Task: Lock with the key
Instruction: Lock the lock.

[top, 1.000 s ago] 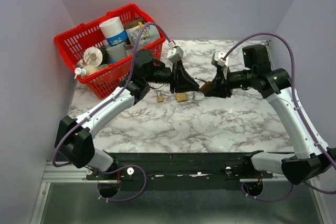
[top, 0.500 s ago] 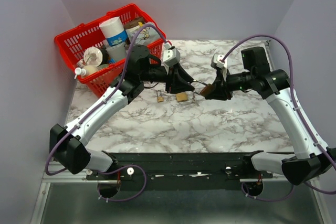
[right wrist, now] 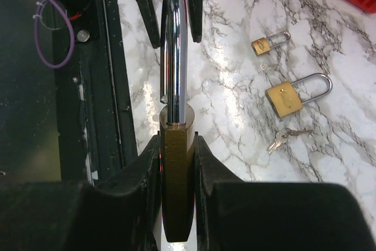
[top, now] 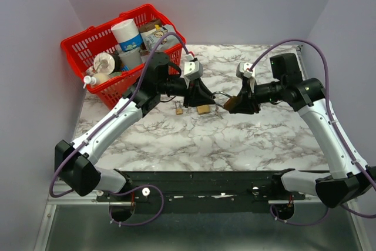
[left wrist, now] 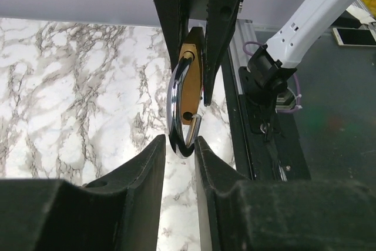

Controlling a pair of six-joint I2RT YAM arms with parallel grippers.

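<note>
My right gripper [right wrist: 176, 142] is shut on the body of a large brass padlock [right wrist: 176, 192] and holds it above the table. Its open chrome shackle [right wrist: 174, 57] points at my left gripper [left wrist: 181, 145]. The left fingertips [left wrist: 154, 157] are open around the shackle's bend [left wrist: 176, 110]. In the top view the two grippers meet over the table's middle, the left gripper [top: 210, 97] facing the right gripper [top: 233, 103]. A loose key [right wrist: 279, 139] lies on the marble beside a medium padlock [right wrist: 296, 95]. No key is in the held padlock that I can see.
A small padlock [top: 178, 109] and the medium padlock [top: 204, 109] lie on the marble table [top: 235, 145] under the left wrist. A tiny key [right wrist: 269, 66] lies by the small padlock. A red basket [top: 82, 48] full of bottles stands at the back left.
The left arm has shifted and its gripper has dropped slightly onto the shackle. The right gripper has stayed in place with the padlock.
</note>
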